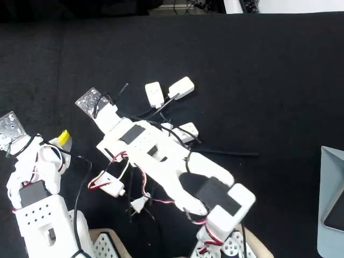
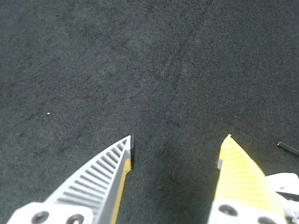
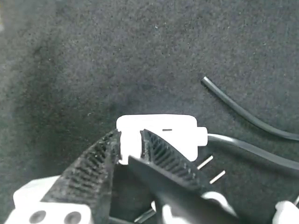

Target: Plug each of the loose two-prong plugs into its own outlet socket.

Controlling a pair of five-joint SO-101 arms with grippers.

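high view: the left arm (image 1: 37,183) sits at 8 o'clock on the black table (image 1: 269,80), with its yellow finger (image 1: 64,137) toward the centre. the right arm (image 1: 161,156) lies across the middle, from 5 o'clock toward 10 o'clock. just off centre toward 12 o'clock, a first block (image 1: 155,95) and a second block (image 1: 181,87) lie near each other but apart, both white and each on a black cable. a third block (image 1: 185,131) lies just beside the right arm, on its 2 o'clock side. a white piece (image 1: 110,186) lies on its 7 o'clock side, next to red wire. a grey tray (image 1: 328,177) sits at 4 o'clock by the edge.

in the left wrist view, the left gripper (image 2: 179,137) hangs spread wide over bare cloth and holds nothing.

in the right wrist view, the right gripper (image 3: 131,137) has its black jaws a narrow gap apart. the tips are over the end of a corded block (image 3: 163,133); whether they touch it cannot be told. two bare prongs (image 3: 210,169) lie just beside that block.
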